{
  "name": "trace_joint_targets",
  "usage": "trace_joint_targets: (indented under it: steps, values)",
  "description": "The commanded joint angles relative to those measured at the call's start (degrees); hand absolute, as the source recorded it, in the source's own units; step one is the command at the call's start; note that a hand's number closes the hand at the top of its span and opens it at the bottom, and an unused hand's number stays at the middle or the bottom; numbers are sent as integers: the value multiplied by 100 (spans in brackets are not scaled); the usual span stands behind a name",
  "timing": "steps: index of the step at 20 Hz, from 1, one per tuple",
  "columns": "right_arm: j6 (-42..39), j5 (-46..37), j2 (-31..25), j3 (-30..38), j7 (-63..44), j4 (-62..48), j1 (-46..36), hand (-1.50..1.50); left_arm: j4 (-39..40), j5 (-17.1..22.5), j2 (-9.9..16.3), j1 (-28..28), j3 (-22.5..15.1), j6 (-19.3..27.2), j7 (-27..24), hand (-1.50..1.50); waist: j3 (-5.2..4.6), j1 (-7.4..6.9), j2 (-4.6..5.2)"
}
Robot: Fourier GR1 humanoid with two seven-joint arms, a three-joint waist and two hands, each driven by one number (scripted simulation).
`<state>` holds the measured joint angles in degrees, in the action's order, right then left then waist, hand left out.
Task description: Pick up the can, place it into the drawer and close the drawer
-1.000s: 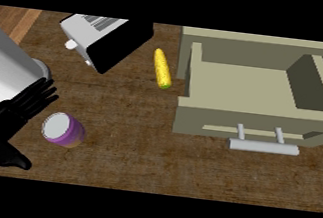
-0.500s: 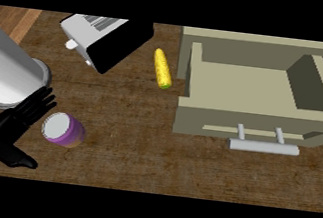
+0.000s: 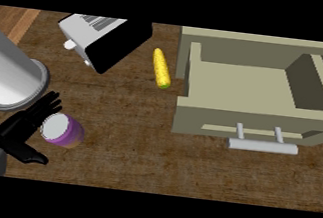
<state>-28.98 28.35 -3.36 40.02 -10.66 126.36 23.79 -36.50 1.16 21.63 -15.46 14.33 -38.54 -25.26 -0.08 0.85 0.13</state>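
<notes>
Brown counter (image 3: 160,146) carries the can (image 3: 62,130) upright at lower left, well apart from the open drawer (image 3: 259,94), flanked but not yet gripped by the left hand (image 3: 23,128), whose open fingers could tip it if closed off-centre.

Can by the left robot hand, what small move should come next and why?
Probably move the left robot hand further right, until the can sits between thumb and fingers. Its fingers are straight, lying along the can's left side with the thumb below, so nothing grips the can yet. The can stands upright on the counter, and the drawer to the right is already open, ready to take it.
</notes>
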Motion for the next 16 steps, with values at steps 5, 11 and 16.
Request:
trace_joint_targets:
  steps: [5,11,16]
  values:
    - [-227,86,322,75,-40,241,241,-150,1145,-329,-122,-427,-175,-116,-752,-150,0,16,-2]
    - [20,-133,238,101,-56,-58,-312,-150,1535,-236,-130,-722,-136,-245,-729,-150,-1,-7,11]
    - [-170,643,-225,526,-453,95,57,-150,1889,-62,-201,-922,7,-377,-782,150,-8,70,15]
